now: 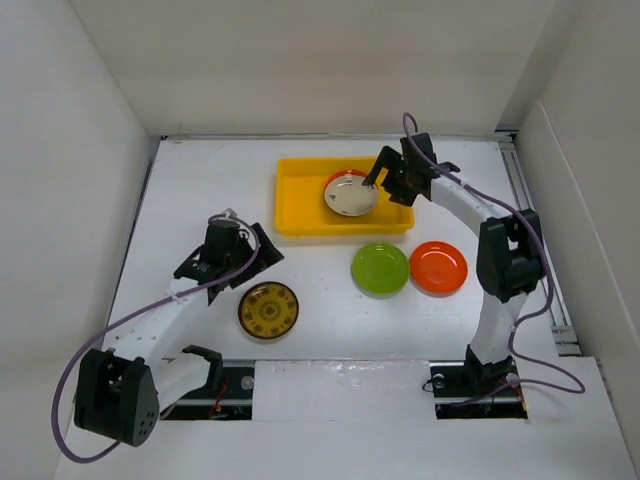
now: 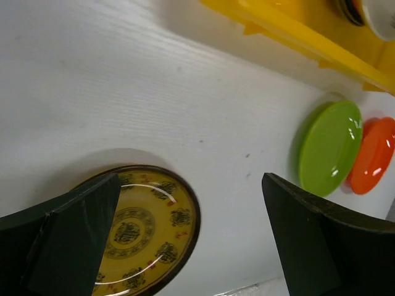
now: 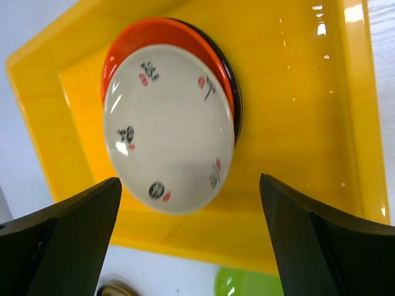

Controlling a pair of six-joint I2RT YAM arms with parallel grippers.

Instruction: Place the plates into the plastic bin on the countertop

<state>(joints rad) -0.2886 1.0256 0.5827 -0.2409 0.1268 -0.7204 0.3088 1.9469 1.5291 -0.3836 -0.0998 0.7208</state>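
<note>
right gripper (image 3: 189,185) stands spread wide, gripping nothing, over the small round cream plate (image 3: 166,129), which lies on an orange plate (image 3: 148,31) and a black plate (image 3: 233,92) inside the shallow yellow plastic bin (image 3: 296,123). left gripper (image 2: 190,179), equally wide and empty, hovers above the brown-gold patterned plate (image 2: 148,231) on the white countertop (image 1: 200,190). the cream plate's red and black marks are unreadable.

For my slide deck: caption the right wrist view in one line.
Right gripper, jaws open, above a cream plate stacked on an orange plate inside the yellow plastic bin.
</note>
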